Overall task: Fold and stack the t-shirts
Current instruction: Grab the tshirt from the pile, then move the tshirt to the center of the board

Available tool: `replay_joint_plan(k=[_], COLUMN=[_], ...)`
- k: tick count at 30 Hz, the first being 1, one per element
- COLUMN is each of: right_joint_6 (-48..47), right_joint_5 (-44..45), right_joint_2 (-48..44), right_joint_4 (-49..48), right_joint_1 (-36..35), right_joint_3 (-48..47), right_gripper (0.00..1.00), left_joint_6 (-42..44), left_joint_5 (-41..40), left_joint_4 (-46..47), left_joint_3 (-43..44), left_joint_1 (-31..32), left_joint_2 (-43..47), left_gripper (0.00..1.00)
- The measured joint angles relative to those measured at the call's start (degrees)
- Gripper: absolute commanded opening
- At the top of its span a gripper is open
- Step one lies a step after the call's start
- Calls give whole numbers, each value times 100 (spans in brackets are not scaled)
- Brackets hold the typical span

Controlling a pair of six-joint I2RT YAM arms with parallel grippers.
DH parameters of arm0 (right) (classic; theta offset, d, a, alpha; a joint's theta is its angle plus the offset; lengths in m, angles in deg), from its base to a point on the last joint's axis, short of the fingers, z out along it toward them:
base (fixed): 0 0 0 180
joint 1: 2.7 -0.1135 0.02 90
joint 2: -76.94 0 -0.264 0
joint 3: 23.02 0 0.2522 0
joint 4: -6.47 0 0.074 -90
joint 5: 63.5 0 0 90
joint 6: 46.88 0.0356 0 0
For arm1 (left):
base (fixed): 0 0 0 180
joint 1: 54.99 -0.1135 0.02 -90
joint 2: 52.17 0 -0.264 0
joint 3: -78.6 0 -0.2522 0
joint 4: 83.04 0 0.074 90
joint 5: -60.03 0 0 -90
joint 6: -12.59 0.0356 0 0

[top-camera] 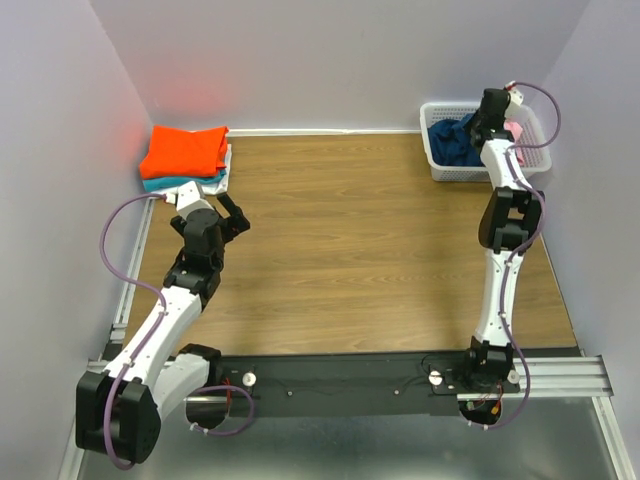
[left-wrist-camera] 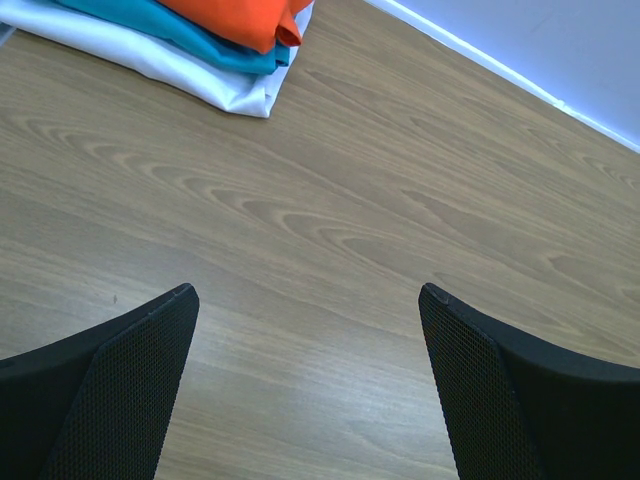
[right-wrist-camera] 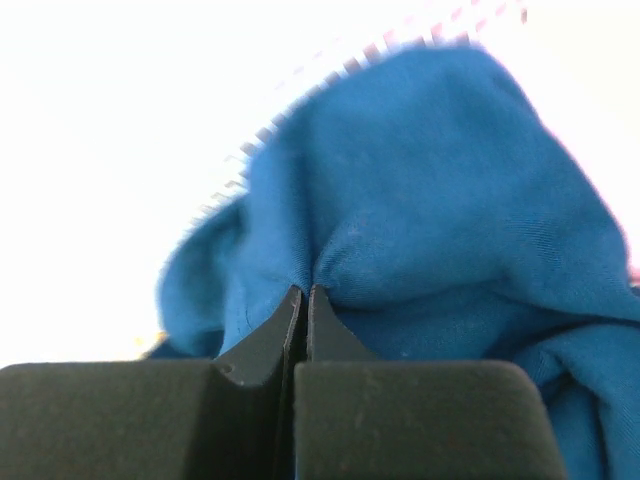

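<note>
A folded stack sits at the table's back left: an orange t-shirt (top-camera: pixel 184 150) on a teal one (top-camera: pixel 166 184) on a white one (top-camera: pixel 214 181). The stack's corner shows in the left wrist view (left-wrist-camera: pixel 235 45). My left gripper (top-camera: pixel 224 219) is open and empty over bare wood just in front of the stack (left-wrist-camera: pixel 308 300). My right gripper (top-camera: pixel 480 128) reaches into the white basket (top-camera: pixel 441 163) and is shut on a fold of the navy-blue t-shirt (top-camera: pixel 454 142), which fills the right wrist view (right-wrist-camera: pixel 430 220). A pink t-shirt (top-camera: pixel 515 131) lies in the basket beside it.
Purple-grey walls close in the back and both sides. A black rail (top-camera: pixel 350 380) with the arm bases runs along the near edge. The wooden table top (top-camera: pixel 350 240) lies between the stack and the basket.
</note>
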Motion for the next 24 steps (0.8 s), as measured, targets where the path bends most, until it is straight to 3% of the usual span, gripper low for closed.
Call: replay_joint_plan(k=[8,12,24], right_joint_6=[-9,-57,-94], right_joint_5=[-63,-76,-664], right_joint_2=[-979,-1425,-2144], right_joint_4=[-13,-37,59], right_joint_1=[0,0,-33], right_joint_3=[0,0,0], right_gripper=[6,1,1], left_joint_6=[0,0,0], left_joint_5=[4,4,37], left_joint_4=[4,4,4], left_joint_3=[0,0,-2], left_joint_1=[0,0,0], left_joint_2=[208,256,564], left_gripper=[98,98,98])
